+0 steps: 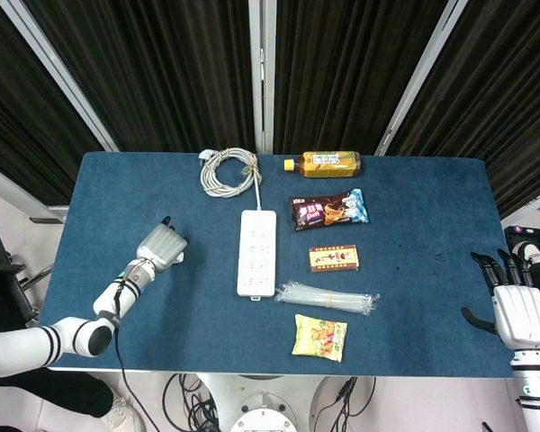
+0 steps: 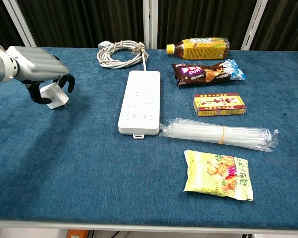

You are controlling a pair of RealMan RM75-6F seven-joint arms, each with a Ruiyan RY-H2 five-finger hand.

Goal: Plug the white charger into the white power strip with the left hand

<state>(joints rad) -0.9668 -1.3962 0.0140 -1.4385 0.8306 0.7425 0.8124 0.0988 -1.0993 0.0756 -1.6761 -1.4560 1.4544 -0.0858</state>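
Fingers (image 2: 65, 81) of the left hand (image 2: 37, 63) were curled around the white charger (image 2: 55, 94), but only loosely, low over the blue table (image 2: 64, 163) well left of the white power strip (image 2: 139, 101). So a firm grip, the carry over and the actual plugging were all left. Charger's prongs seemed to point down and a bit toward the strip, body tilted rather than upright. The strip's long axis ran front to back, its coiled cable (image 2: 120, 53) at the far end. The right hand (image 1: 518, 306) sat off the table edge, fingers spread, holding nothing.
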